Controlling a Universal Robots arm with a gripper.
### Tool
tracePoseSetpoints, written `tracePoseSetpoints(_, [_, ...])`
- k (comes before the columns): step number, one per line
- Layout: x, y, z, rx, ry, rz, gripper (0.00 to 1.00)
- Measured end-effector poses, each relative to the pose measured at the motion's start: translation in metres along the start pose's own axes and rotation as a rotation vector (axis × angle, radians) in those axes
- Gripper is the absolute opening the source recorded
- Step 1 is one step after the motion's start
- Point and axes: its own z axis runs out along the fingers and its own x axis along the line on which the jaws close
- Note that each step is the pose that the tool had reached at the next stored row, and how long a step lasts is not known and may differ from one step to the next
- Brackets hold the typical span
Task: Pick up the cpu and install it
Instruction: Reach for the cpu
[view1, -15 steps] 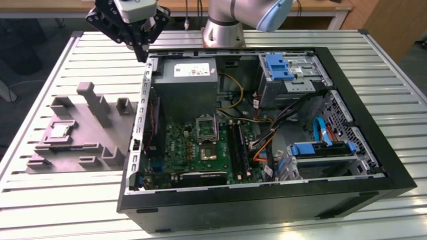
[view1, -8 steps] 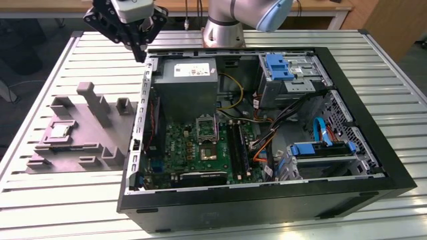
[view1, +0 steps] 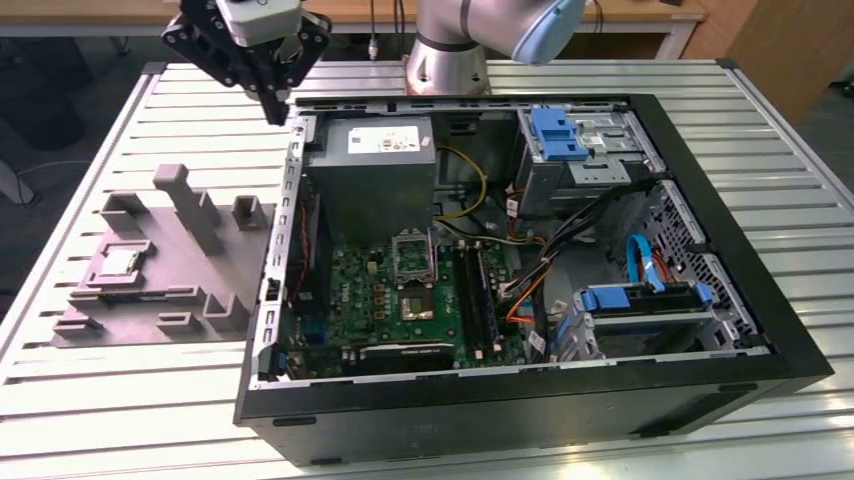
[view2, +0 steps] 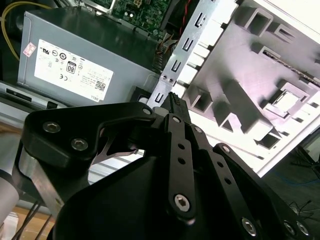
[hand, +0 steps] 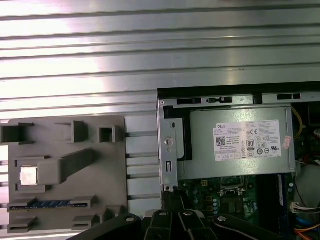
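1. The black tool, closed on nothing, hangs just off one edge of the grey moulded plastic tray.
2. The small square silver-beige cpu sits in that tray's recess, well apart from the tool.
3. Risk: the tool clips the tray's upright posts, knocking the chip askew.

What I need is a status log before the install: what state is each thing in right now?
claw: shut, empty, near the case's corner.
cpu: lying flat in a tray recess, not picked up.
grey tray: flat on the table beside the case, holding the cpu.
computer case: on its side, open on top.
socket frame: on the motherboard, no cpu in it.
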Motion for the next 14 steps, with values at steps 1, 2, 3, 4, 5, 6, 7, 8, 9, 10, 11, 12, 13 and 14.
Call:
tracePoseSetpoints(1, [0.0004,0.0,0.0,0.0,0.0,0.0,0.11])
tracePoseSetpoints(2, [0.0009,-0.0001,0.0,0.0001,0.0001,0.0,0.11])
tracePoseSetpoints(3, [0.0012,-0.0001,0.0,0.0,0.0,0.0,0.11])
tracePoseSetpoints(4, [0.0016,-0.0001,0.0,0.0,0.0,0.0,0.11])
tracePoseSetpoints(5, [0.002,-0.0001,0.0,0.0,0.0,0.0,0.11])
tracePoseSetpoints(6, [0.0024,-0.0002,0.0,0.0,0.0,0.0,0.11])
tracePoseSetpoints(7, [0.0028,-0.0002,0.0,0.0001,0.0,0.0,0.11])
tracePoseSetpoints(8, [0.0031,-0.0002,0.0,0.0,0.0,0.0,0.11])
tracePoseSetpoints(9, [0.0035,-0.0003,0.0,0.0,0.0,0.0,0.11])
tracePoseSetpoints(10, [0.0039,-0.0003,-0.0001,0.0001,0.0001,0.0,0.11])
tracePoseSetpoints(11, [0.0042,-0.0003,0.0,0.0,0.0,0.0,0.11])
tracePoseSetpoints(12, [0.0047,-0.0003,0.0,0.0,0.0,0.0,0.11])
tracePoseSetpoints(13, [0.0051,-0.0004,0.0,0.0,0.0,0.0,0.11])
tracePoseSetpoints(14, [0.0054,-0.0004,-0.0001,0.0,0.0,0.0,0.11])
